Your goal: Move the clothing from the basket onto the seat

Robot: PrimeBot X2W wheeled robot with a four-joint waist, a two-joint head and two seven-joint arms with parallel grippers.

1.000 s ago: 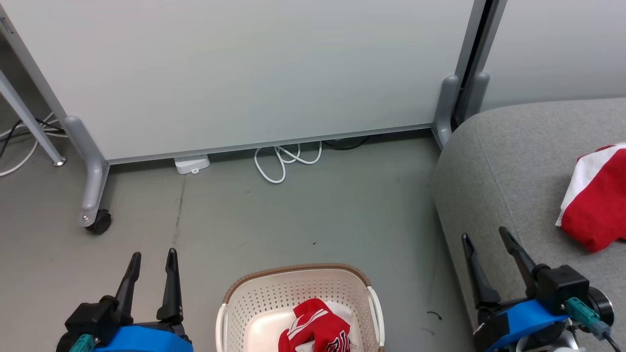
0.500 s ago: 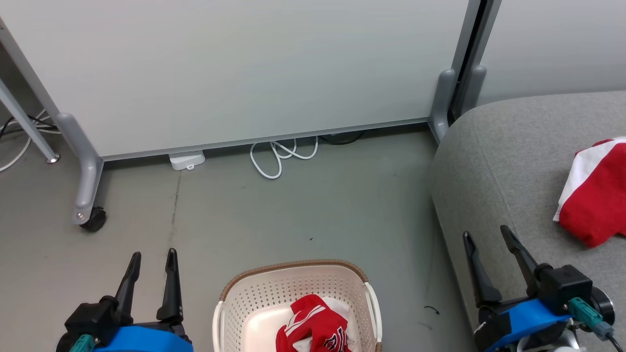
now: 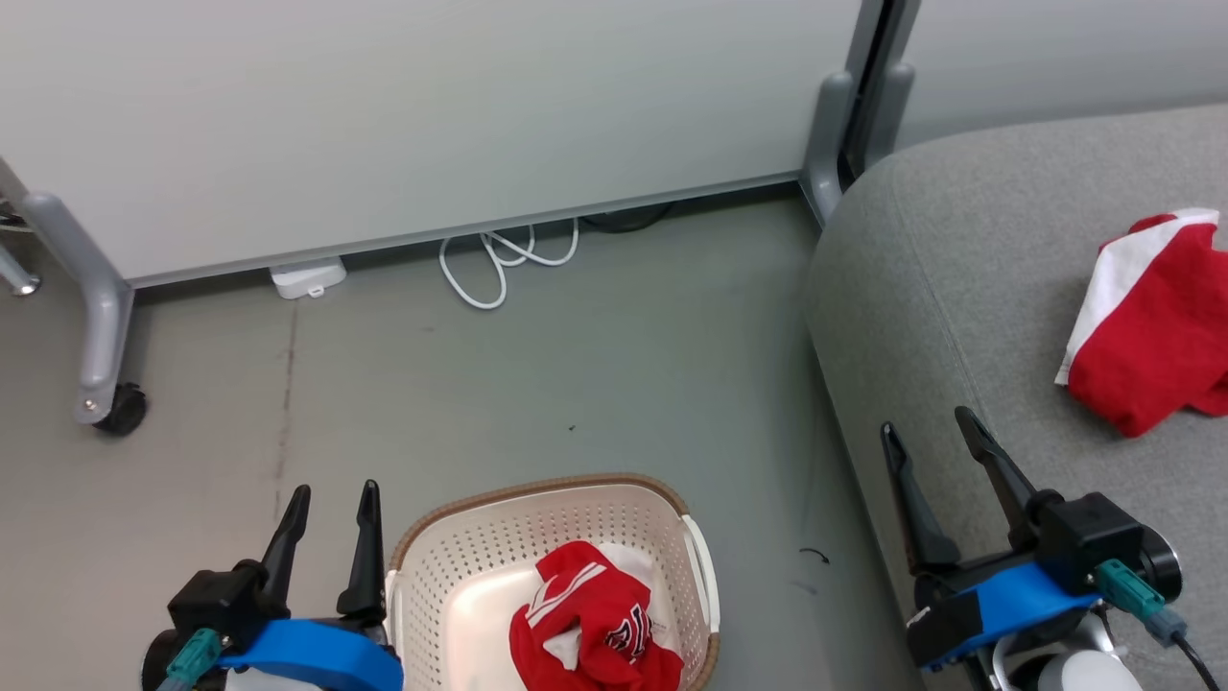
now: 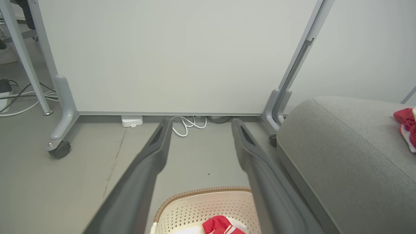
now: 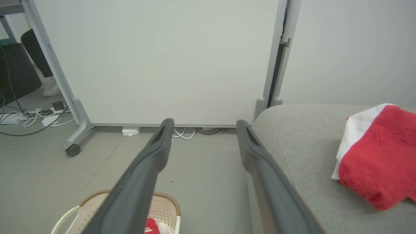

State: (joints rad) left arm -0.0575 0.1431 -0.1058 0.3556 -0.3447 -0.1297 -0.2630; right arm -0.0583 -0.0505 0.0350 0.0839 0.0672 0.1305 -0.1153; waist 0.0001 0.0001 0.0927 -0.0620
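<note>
A red and white garment of the clothing (image 3: 585,624) lies crumpled in the cream basket (image 3: 547,491) on the floor. Another red and white garment (image 3: 1151,326) rests on the grey seat (image 3: 959,288) at the right. My left gripper (image 3: 336,489) is open and empty just left of the basket. Over the seat's left edge my right gripper (image 3: 925,422) also stands open, holding nothing. In the left wrist view the left gripper (image 4: 201,121) points over the basket (image 4: 201,191). The right gripper (image 5: 204,122) in its own view points beside the seat (image 5: 299,146).
A white partition panel (image 3: 432,115) on grey legs with a caster (image 3: 120,408) stands behind the floor area. A looped white cable (image 3: 499,264) and a small white adapter (image 3: 307,276) lie at its foot. Bare grey floor (image 3: 624,384) separates basket and panel.
The whole picture has shifted left and up, so the camera has moved. Both grippers stay open and empty; both garments lie where they were.
</note>
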